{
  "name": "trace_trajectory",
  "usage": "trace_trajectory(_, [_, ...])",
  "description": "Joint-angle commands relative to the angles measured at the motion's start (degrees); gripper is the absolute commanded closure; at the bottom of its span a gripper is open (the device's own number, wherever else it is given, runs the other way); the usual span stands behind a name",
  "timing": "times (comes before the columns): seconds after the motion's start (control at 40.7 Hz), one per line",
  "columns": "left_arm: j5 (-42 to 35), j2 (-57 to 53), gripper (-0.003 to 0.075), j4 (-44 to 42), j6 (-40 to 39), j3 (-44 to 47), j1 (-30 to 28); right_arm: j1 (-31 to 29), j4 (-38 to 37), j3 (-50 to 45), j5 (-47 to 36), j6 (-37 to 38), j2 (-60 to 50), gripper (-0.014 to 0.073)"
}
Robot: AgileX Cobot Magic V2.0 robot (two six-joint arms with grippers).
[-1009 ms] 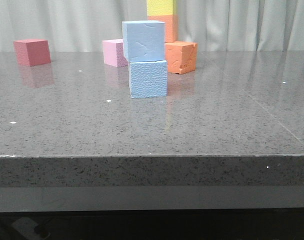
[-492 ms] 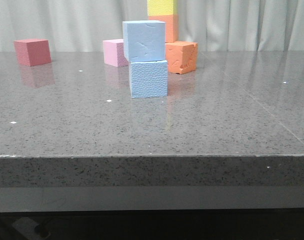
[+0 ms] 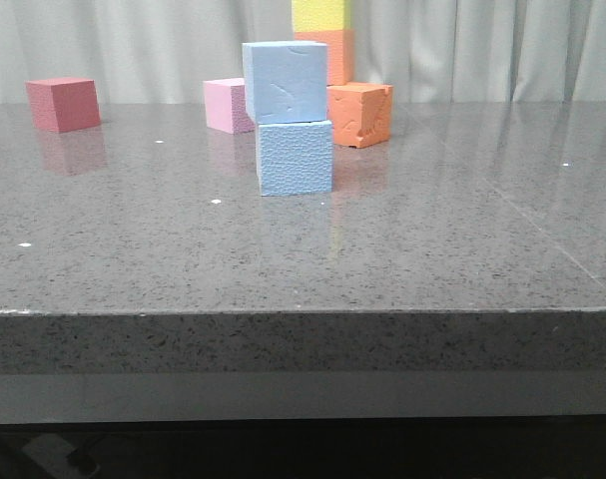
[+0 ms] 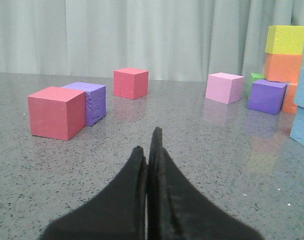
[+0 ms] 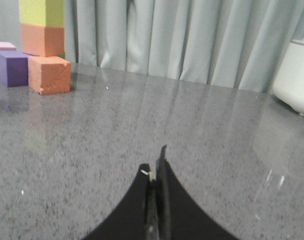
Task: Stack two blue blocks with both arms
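Stack looks done: upper blue block (image 3: pixel 286 82) sits on lower blue block (image 3: pixel 295 157), centre-left of the front frame on the desk (image 3: pixel 432 249), top one offset slightly toward frame left (overhang small, seems stable). Neither arm shows in the front view. Left gripper (image 4: pixel 150 150) fingers pressed together, holding nothing; right gripper (image 5: pixel 156 167) likewise closed and empty. Judgement: only retreat is left, so keep both arms low and away from the stack, avoid the orange block (image 3: pixel 360 113) and pink block (image 3: pixel 228 105) behind it.
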State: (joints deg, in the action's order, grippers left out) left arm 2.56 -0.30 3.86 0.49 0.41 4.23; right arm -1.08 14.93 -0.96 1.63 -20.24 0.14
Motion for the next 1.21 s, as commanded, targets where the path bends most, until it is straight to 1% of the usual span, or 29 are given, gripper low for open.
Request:
trace_trajectory(0.0, [-4.8,-1.0,0.0741,-0.1,-0.5,0.1,0.0,-0.4,0.2,-0.3,-4.1,-0.3,-1.9,0.0722])
trace_trajectory(0.221, [-4.8,-1.0,0.0741,-0.1,-0.5,0.1,-0.2,-0.4,0.2,-0.3,-2.3,-0.3,-1.8,0.0722])
trace_trajectory(0.492, [-4.8,-1.0,0.0741,-0.1,-0.5,0.1,-0.2,-0.4,0.6,-0.3,-2.9,0.6,-1.8,0.0722])
trace_trajectory(0.541, [-4.8,-1.0,0.0741,-0.1,-0.5,0.1,-0.2,-0.4,-0.5,-0.3,-2.9,3.2,-1.8,0.0722])
trace_trajectory(0.566, [-4.8,-1.0,0.0741,-0.1,-0.5,0.1,-0.2,-0.4,-2.9,-0.3,-2.9,5.0,-1.8,0.0722])
trace_trajectory(0.689, [-4.8,-1.0,0.0741,-0.1,-0.5,0.1,-0.2,-0.4,-17.4,-0.3,-3.4,19.9,-1.8,0.0722])
trace_trajectory(0.738, [-4.8,-1.0,0.0741,-0.1,-0.5,0.1,-0.2,-0.4,-19.4,-0.3,-3.5,23.2,-1.8,0.0722])
trace_trajectory(0.91, [-4.8,-1.0,0.0741,-0.1,-0.5,0.1,-0.2,-0.4,-17.1,-0.3,-3.8,23.2,-1.8,0.0722])
trace_trajectory(1.058, [-4.8,-1.0,0.0741,-0.1,-0.5,0.1,-0.2,-0.4,-10.3,-0.3,-4.0,17.2,-1.8,0.0722])
trace_trajectory(1.181, [-4.8,-1.0,0.0741,-0.1,-0.5,0.1,-0.2,-0.4,-10.1,-0.3,-5.0,17.2,-1.8,0.0722])
